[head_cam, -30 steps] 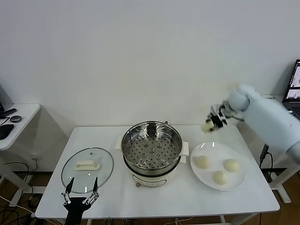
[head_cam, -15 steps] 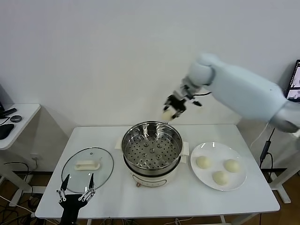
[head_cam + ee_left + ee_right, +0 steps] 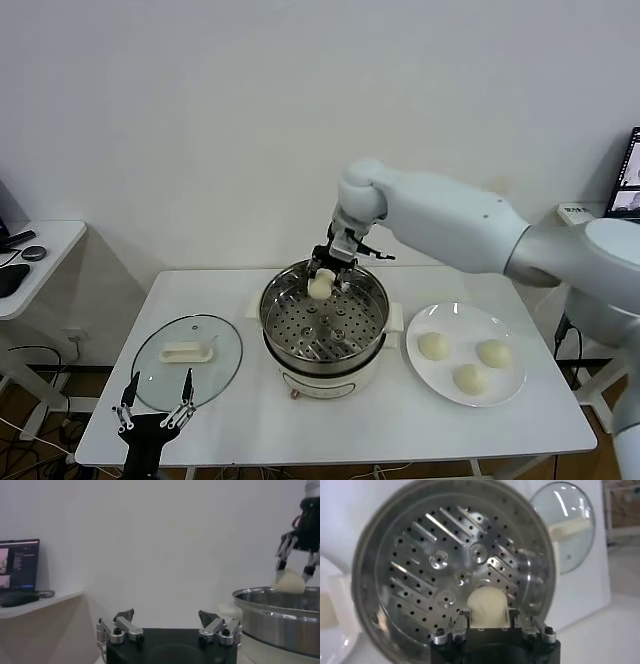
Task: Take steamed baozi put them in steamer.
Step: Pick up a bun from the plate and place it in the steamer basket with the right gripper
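Right gripper (image 3: 327, 271): over the far part of the steamer (image 3: 288, 352), pointing down, fingers closed on one baozi (image 3: 320, 287). The right wrist view shows the bun (image 3: 488, 604) pinched between the two fingertips, with the perforated floor straight below it. Whether the grip has begun to slacken cannot be told.

Key relation: the held bun hangs inside the ring of the steamer rim, near the far wall, above the basket floor and apart from it. The floor lies directly under the gripper, so the coming move is, by judgement, a short lowering and a release. The bun is round, with no long axis to align.

Steamer: shiny steel pot on a white base, mid-table. Its basket holds no bun yet; the floor is bare apart from its holes and raised ribs.

Plate (image 3: 440, 374): white, just right of the steamer, carrying three baozi (image 3: 432, 345) (image 3: 493, 352) (image 3: 470, 378), near each other but not stacked. The right arm is the nearer one to them.

Lid (image 3: 187, 352): glass, white handle, lying flat on the table left of the steamer, well clear of the drop.

Left gripper (image 3: 155, 414): parked at the near left edge of the table, fingers spread wide, holding nothing. Well apart from the steamer.

Obstructions: none between bun and floor. The far wall of the steamer is close beside the gripper; a drop too near it could, by judgement, leave the bun leaning on the wall.
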